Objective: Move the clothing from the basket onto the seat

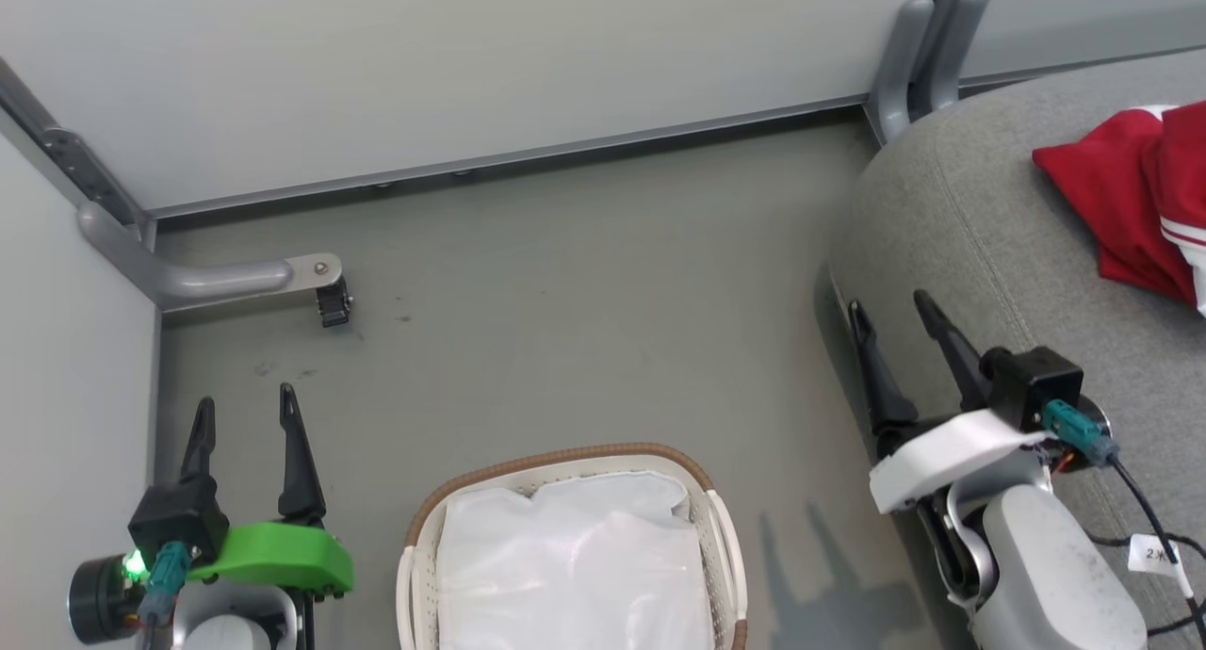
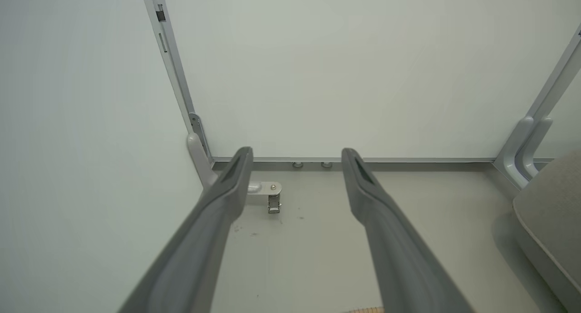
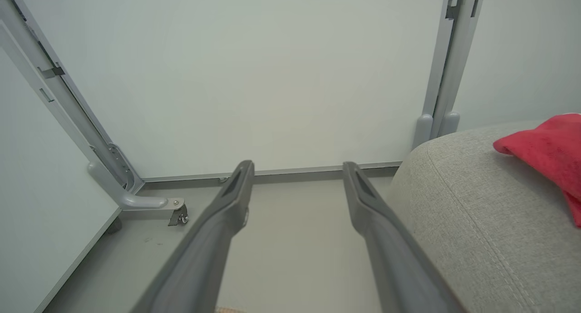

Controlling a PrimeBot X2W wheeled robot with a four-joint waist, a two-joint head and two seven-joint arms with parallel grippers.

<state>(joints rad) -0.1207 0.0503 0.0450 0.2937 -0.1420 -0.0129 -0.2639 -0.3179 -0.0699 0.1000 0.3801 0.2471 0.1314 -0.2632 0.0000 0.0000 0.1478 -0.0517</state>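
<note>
Head overhead; both wrists toward wall point(image 2: 317, 77)

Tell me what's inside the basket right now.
A plain white cloth lies in the basket, covering its floor; anything beneath is hidden. The red clothing is on the seat.

The left gripper point(image 1: 245, 398) sits low on the left side. Its wrist has a green cover point(image 1: 273, 556), and a little green light point(image 1: 135, 565) glows next to it. Its two dark jaws point up and stand apart, holding nothing. The right gripper point(image 1: 888, 303) sits on the right side, a bit higher up. Its wrist has a white cover point(image 1: 942, 457), with a pale grey forearm point(image 1: 1046, 575) below. Its jaws lean a little to the left and also stand apart, with nothing between them.
</note>
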